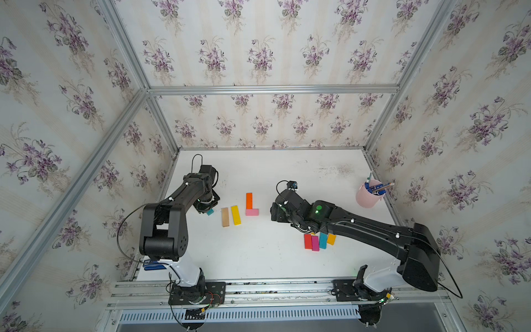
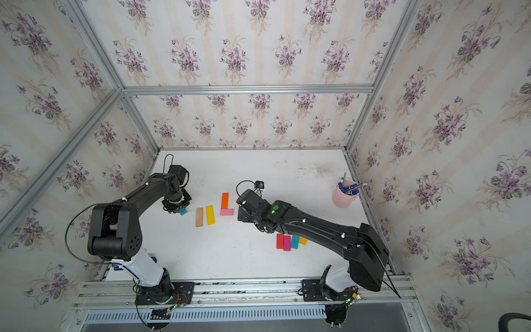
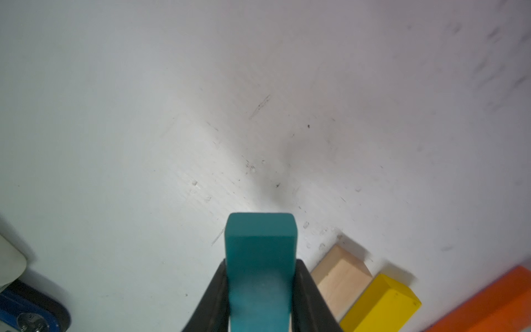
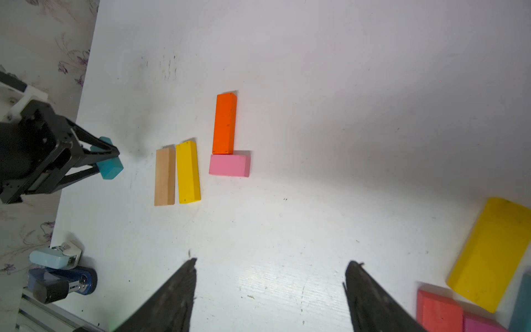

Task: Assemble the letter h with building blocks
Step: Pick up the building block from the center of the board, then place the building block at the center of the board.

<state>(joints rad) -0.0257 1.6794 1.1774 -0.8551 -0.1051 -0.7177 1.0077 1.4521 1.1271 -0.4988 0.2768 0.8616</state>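
Observation:
My left gripper (image 3: 261, 263) is shut on a short teal block (image 3: 260, 253), which sticks out beyond the fingertips at the left of the table (image 1: 210, 212). To its right, a tan block (image 1: 225, 217) and a yellow block (image 1: 236, 215) lie side by side. Further right, an orange block (image 1: 249, 200) stands end-on against a pink block (image 1: 252, 212), forming an L. My right gripper (image 4: 273, 261) hangs open over bare table with nothing between its fingers. Red (image 1: 308, 241), magenta (image 1: 315, 243), blue-teal (image 1: 323, 240) and amber (image 1: 331, 239) blocks lie in a row partly under the right arm.
A pale pink cup (image 1: 367, 197) holding blue pens stands at the back right near the wall. A blue stapler (image 4: 63, 281) lies at the table's front left corner by the left arm's base. Papered walls close the table on three sides.

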